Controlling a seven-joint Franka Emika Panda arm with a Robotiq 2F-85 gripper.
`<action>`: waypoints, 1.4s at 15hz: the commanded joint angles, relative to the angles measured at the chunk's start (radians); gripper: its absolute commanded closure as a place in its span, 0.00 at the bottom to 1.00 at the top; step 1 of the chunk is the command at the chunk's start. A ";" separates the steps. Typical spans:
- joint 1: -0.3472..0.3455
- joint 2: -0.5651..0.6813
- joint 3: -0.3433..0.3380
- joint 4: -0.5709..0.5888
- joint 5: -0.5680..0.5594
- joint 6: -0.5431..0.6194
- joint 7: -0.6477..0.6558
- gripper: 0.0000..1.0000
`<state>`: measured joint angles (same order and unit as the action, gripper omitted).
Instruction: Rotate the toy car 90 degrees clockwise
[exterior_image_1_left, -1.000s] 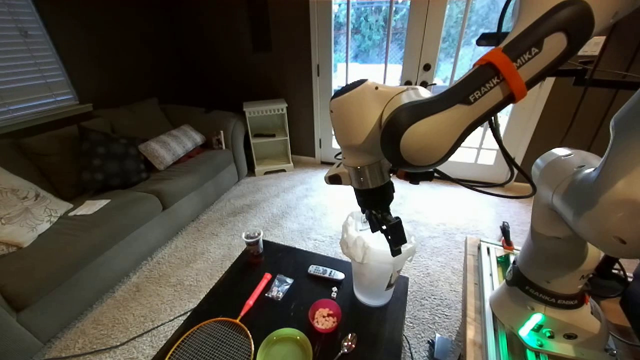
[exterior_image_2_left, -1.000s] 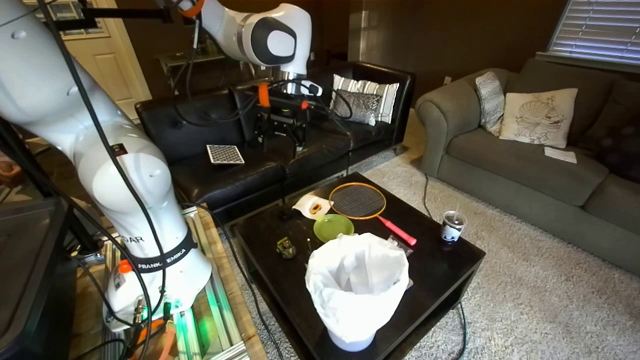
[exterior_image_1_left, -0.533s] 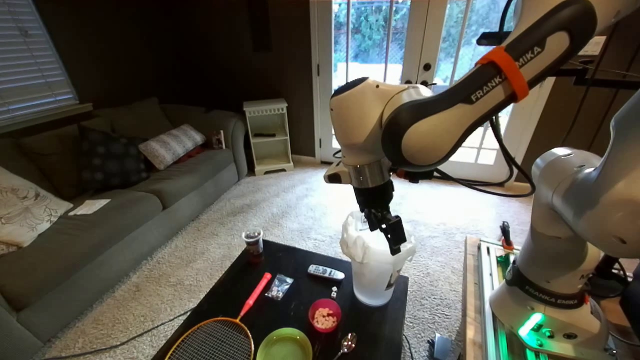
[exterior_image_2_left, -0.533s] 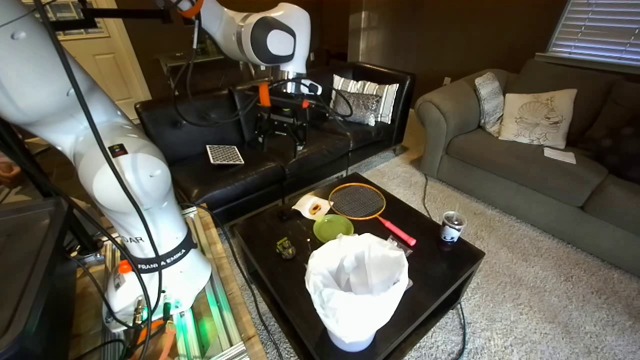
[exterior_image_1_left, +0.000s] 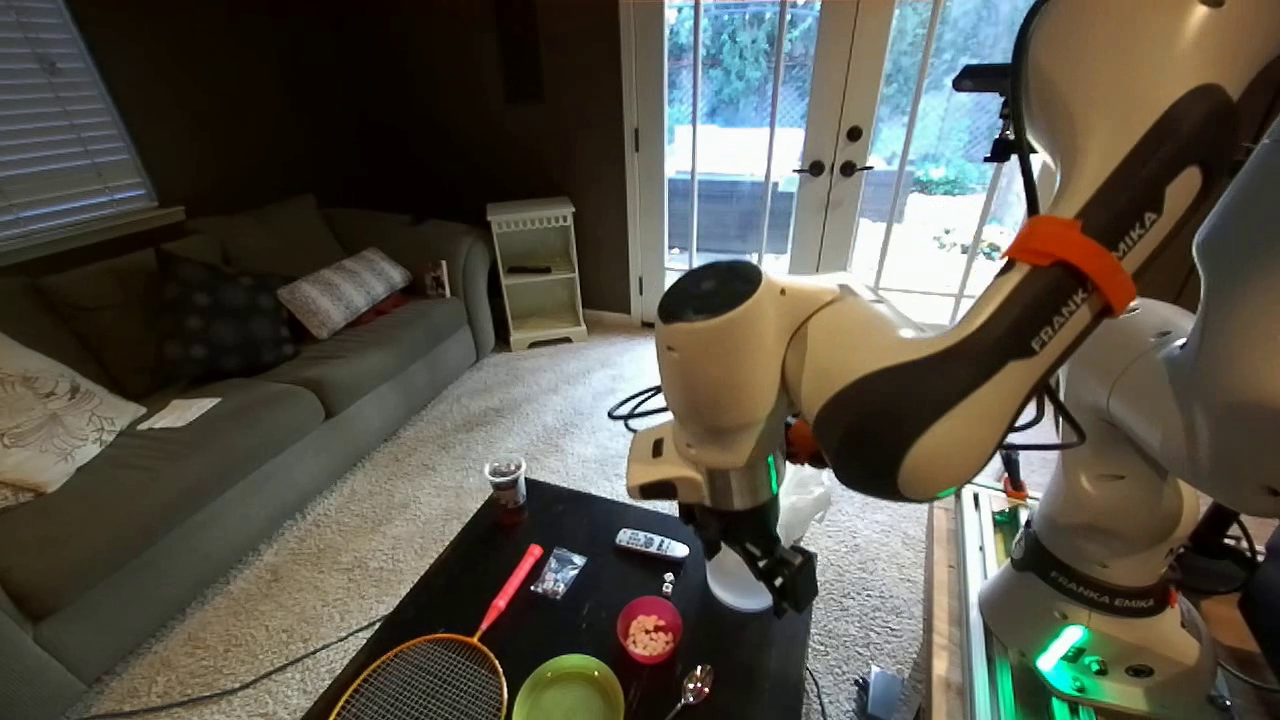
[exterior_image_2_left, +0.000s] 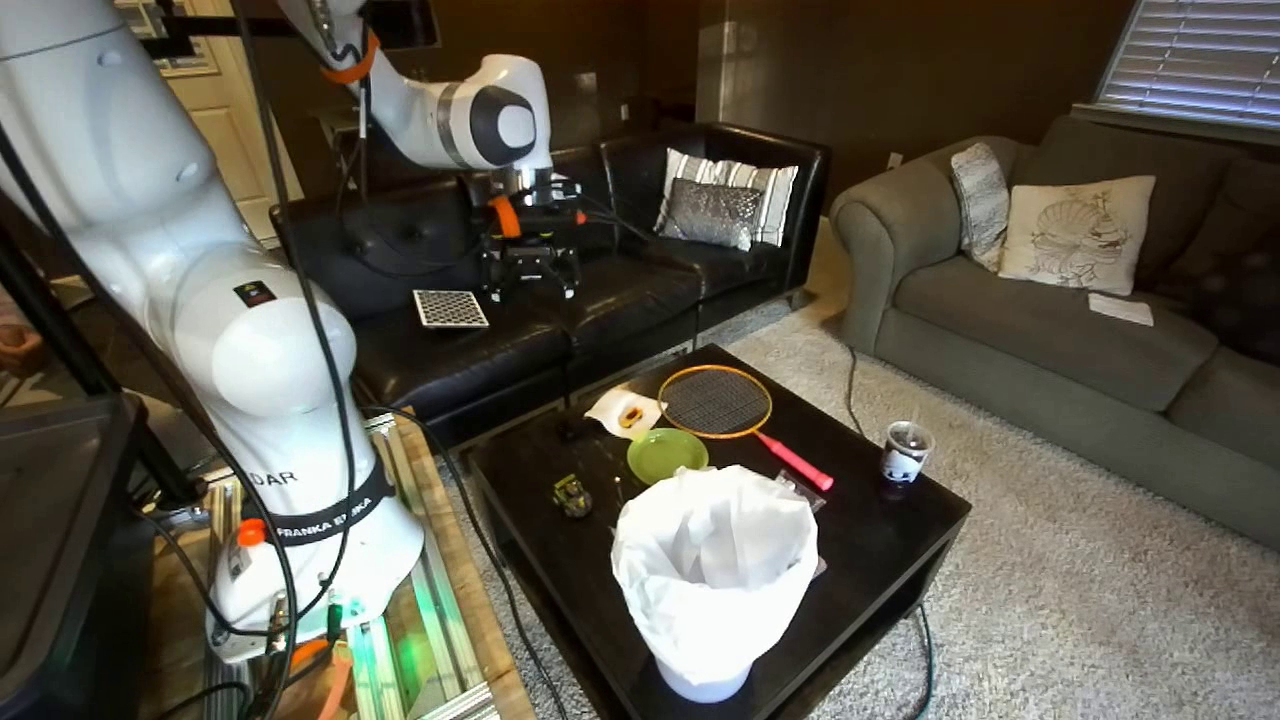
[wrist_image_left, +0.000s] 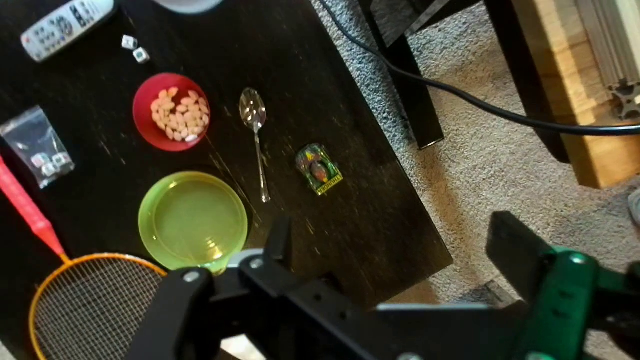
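The toy car (wrist_image_left: 319, 169) is small, green and dark with a yellow lettered strip at one end. It lies on the black table (wrist_image_left: 365, 220) near its edge, with the strip toward the lower right in the wrist view. It also shows in an exterior view (exterior_image_2_left: 572, 496), but not in the view with the glass doors. My gripper (wrist_image_left: 392, 235) is open, with nothing between its fingers. It hangs above the table, apart from the car, and the car lies ahead of the fingertips in the wrist view. The gripper shows in both exterior views (exterior_image_1_left: 795, 580) (exterior_image_2_left: 530, 285).
A spoon (wrist_image_left: 257, 145), a green plate (wrist_image_left: 150, 220) and a pink bowl (wrist_image_left: 142, 112) of small pale pieces lie beside the car. A racket (wrist_image_left: 75, 265), remote (exterior_image_1_left: 652, 545) and bagged item (exterior_image_1_left: 560, 574) are farther off. A lined white bin (exterior_image_2_left: 710, 590) stands tall on the table.
The arm has lowered and drawn back toward its base, bringing the gripper down in front of the bin in an exterior view. The gripper stays open. The car has not moved.
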<state>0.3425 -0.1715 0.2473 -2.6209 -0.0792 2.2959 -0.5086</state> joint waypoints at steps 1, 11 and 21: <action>0.020 0.141 0.035 0.002 -0.065 0.159 -0.060 0.00; -0.012 0.394 0.089 0.015 -0.202 0.350 -0.123 0.00; 0.008 0.614 0.015 0.081 -0.340 0.587 -0.044 0.00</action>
<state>0.3473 0.3138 0.2951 -2.5860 -0.3341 2.7627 -0.6089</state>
